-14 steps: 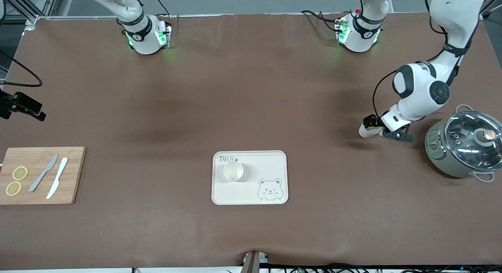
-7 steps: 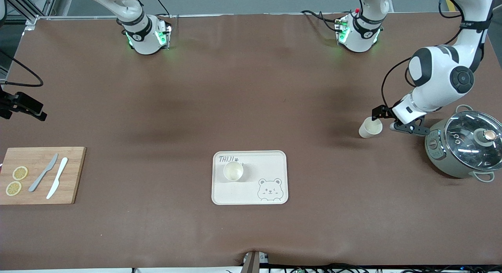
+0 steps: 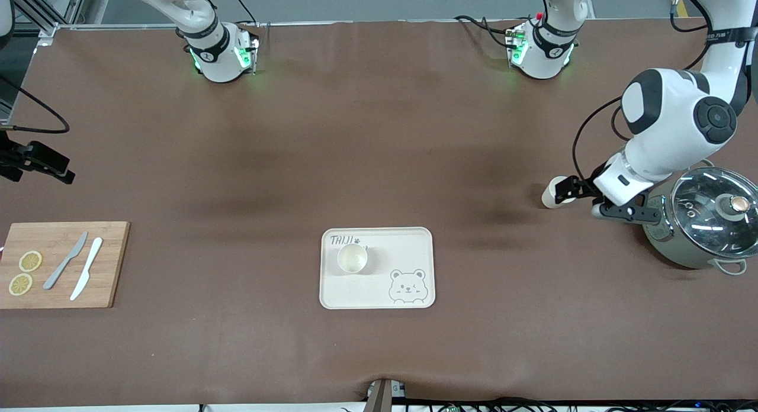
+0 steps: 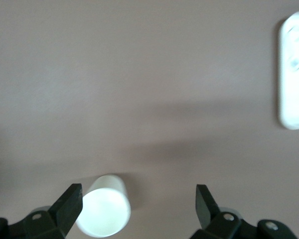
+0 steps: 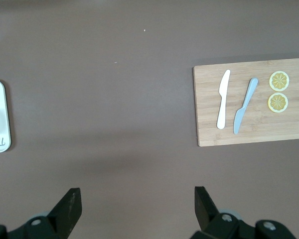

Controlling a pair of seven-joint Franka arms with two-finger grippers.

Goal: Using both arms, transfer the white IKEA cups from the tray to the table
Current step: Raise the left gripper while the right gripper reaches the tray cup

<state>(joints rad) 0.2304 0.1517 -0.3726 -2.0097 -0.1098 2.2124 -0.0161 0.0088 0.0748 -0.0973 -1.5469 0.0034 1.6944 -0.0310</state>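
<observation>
Tray [image 3: 414, 246] is sitting nearest, with open counter [image 3: 355, 134] all round. One cup [image 3: 352, 258] is waiting in its ten o'clock corner, close to the rim; a low approach risks catching that rim.

At the tray's two o'clock, the delivered cup [image 3: 555, 194] is standing on the counter. Left gripper [image 4: 138, 196] is hovering above it, fingers released, fingertips well clear of the cup. The pot [image 3: 699, 222] is crowding the wrist.

Right gripper [image 5: 134, 196] is waiting over bare counter, fingers spread.
</observation>
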